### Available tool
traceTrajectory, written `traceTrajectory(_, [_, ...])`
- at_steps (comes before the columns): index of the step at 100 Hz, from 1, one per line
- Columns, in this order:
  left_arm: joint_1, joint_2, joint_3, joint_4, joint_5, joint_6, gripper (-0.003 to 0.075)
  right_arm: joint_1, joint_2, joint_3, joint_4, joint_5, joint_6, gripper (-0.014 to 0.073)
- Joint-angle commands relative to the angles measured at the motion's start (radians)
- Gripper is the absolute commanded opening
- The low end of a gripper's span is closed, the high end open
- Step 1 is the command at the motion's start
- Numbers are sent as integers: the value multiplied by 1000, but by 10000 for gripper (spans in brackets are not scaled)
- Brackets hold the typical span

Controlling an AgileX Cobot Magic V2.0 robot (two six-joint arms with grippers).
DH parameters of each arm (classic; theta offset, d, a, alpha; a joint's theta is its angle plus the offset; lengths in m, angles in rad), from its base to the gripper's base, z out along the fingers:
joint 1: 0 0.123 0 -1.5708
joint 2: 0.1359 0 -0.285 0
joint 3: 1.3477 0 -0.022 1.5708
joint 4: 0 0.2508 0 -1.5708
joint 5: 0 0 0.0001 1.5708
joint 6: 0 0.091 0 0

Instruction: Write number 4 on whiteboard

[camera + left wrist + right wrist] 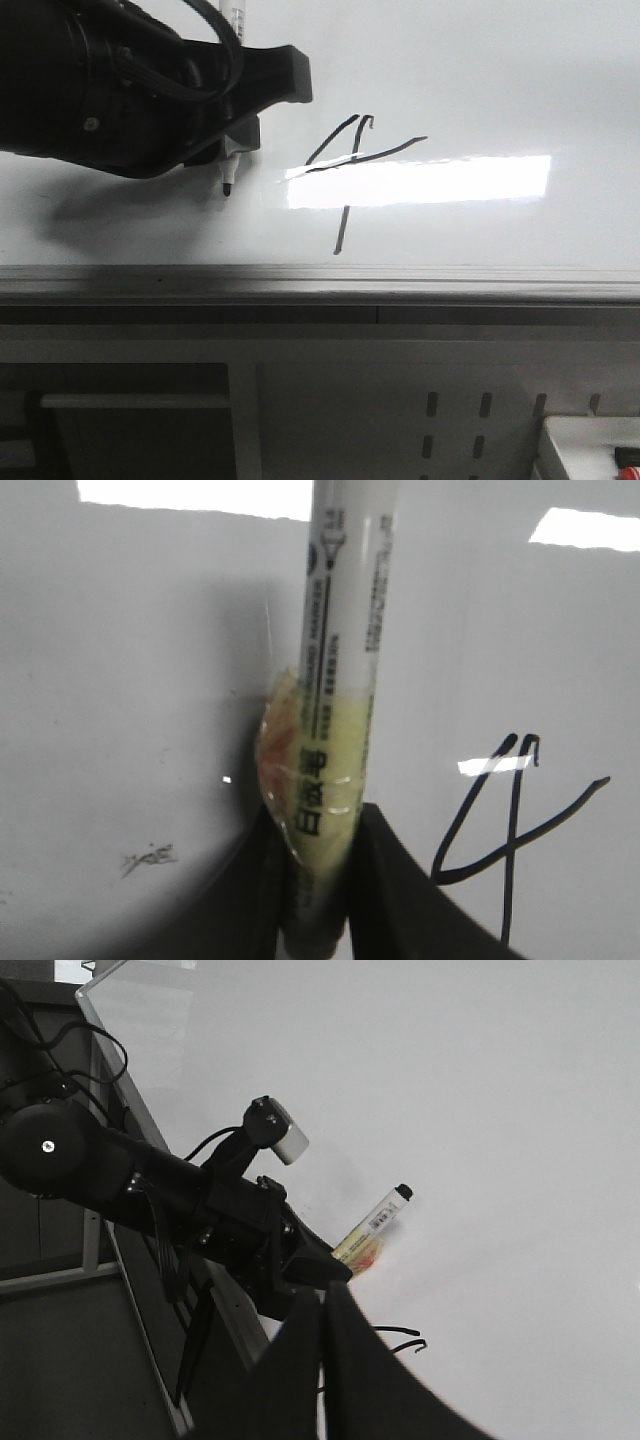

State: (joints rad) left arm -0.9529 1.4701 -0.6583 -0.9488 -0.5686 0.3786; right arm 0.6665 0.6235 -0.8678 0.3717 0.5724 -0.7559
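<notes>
The whiteboard (480, 70) fills the upper front view, with a bright rectangular glare across it. The number 4 (348, 165) is drawn on it in thin black strokes: a slanted line, a long crossbar and a hooked stem. My left gripper (243, 128) is shut on a white marker (228, 165) with its black tip pointing down at the board, to the left of the 4. The left wrist view shows the marker (340, 680) between my fingers (400, 890), with the 4 (510, 820) beside it. My right gripper (322, 1310) is shut and empty, out of the front view.
The board's grey metal edge (320, 285) runs along its front. Below it are a white perforated panel (480, 410) and a white tray (590, 445) at the lower right. A faint grey smudge (148, 858) lies left of the marker. My left arm (150, 1190) reaches over the board's edge.
</notes>
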Motion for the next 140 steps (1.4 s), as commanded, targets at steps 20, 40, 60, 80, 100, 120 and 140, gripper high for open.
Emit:
traceTrajectory(20, [1,-8,-24,13,-9,2,-20,-5,0,-28,3,-61,28,-63])
traceTrajectory(40, [1,-8,-24,13,33,2,-20,-5,0,-28,3,-54,30,-63])
traceTrajectory(60, [1,-8,-24,7,59,2,-20,-5,0,-28,3,-28,31,-63])
traceTrajectory(80, [1,-8,-24,-11,67,2,-20,-5,0,-28,3,-17,41,-63])
traceTrajectory(100, [1,-8,-24,-36,68,2,-20,-5,0,-28,3,-17,41,-63])
traceTrajectory(120, [81,-8,-24,-52,184,2,-20,-5,0,-28,5,-17,41,-63])
traceTrajectory(140, [148,-8,-24,-52,268,2,-20,-5,0,-28,5,-17,41,-63])
